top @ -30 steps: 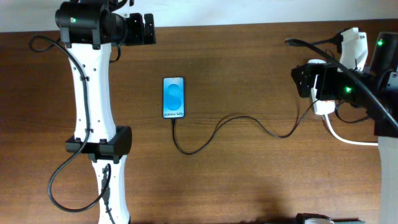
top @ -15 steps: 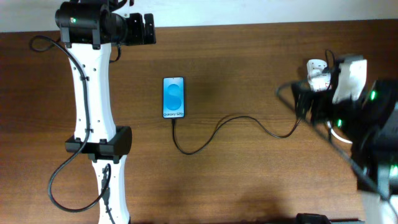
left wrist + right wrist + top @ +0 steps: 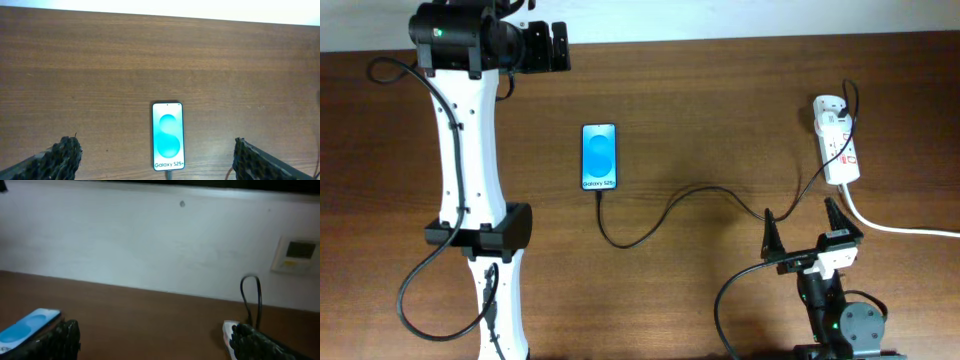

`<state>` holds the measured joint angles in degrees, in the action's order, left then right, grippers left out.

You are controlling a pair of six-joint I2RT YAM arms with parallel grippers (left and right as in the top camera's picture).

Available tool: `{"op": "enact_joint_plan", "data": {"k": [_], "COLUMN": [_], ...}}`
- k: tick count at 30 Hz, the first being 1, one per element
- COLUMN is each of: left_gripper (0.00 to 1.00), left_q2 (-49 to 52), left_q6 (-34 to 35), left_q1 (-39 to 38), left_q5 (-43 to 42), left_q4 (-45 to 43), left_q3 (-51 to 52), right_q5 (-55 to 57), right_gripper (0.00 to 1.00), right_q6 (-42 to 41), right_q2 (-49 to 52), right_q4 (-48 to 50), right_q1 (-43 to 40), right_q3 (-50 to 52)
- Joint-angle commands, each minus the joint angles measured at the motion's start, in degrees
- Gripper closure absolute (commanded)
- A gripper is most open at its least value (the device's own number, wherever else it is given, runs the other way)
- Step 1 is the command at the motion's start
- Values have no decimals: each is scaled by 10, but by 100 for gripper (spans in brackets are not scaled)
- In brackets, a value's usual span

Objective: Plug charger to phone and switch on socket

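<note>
The phone (image 3: 599, 156) lies flat on the table with its blue screen lit; it also shows in the left wrist view (image 3: 168, 136) and at the right wrist view's left edge (image 3: 27, 326). The charger, a thin black cable (image 3: 700, 192), runs from the phone's near end across to the socket (image 3: 837, 150), a white power strip at the far right, partly seen in the right wrist view (image 3: 229, 332). My left gripper (image 3: 155, 162) is open and empty, above the table near the phone. My right gripper (image 3: 805, 232) is open and empty, near the front edge, apart from the socket.
The socket's thick white cord (image 3: 895, 225) trails off the right edge. The left arm's white body (image 3: 470, 190) stretches along the table's left side with a looping black cable (image 3: 415, 290). A pale wall with a small wall panel (image 3: 297, 254) stands behind the table.
My right arm has pulled back from the socket toward the front edge of the table, leaving the socket uncovered. The phone, cable and left arm have not moved.
</note>
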<state>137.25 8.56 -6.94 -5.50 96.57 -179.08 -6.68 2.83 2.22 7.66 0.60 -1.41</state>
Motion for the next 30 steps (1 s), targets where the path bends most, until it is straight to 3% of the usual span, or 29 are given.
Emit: {"op": "enact_joint_plan", "data": {"k": [1, 3, 21, 23, 26, 30], "left_gripper": [0, 0, 1, 1, 1, 1], "left_q2": [-10, -10, -26, -101, -271, -429], "left_q6": [-3, -3, -5, -5, -5, -5], "left_q1": [3, 3, 2, 2, 2, 2], "left_q5": [4, 4, 4, 4, 23, 80], "left_q4": [0, 0, 1, -36, -175, -264], "left_q3": [1, 1, 14, 132, 391, 591], "right_q5": [18, 4, 5, 5, 5, 5], "right_gripper": [1, 2, 2, 2, 2, 1], "right_q6": [-20, -20, -22, -22, -22, -22], "right_q2": [-20, -20, -20, -20, -20, -20], "right_q4": [-24, -115, -117, -117, -117, -117], "right_q1": [6, 6, 5, 5, 5, 5], "right_q3": [11, 11, 11, 11, 11, 11]}}
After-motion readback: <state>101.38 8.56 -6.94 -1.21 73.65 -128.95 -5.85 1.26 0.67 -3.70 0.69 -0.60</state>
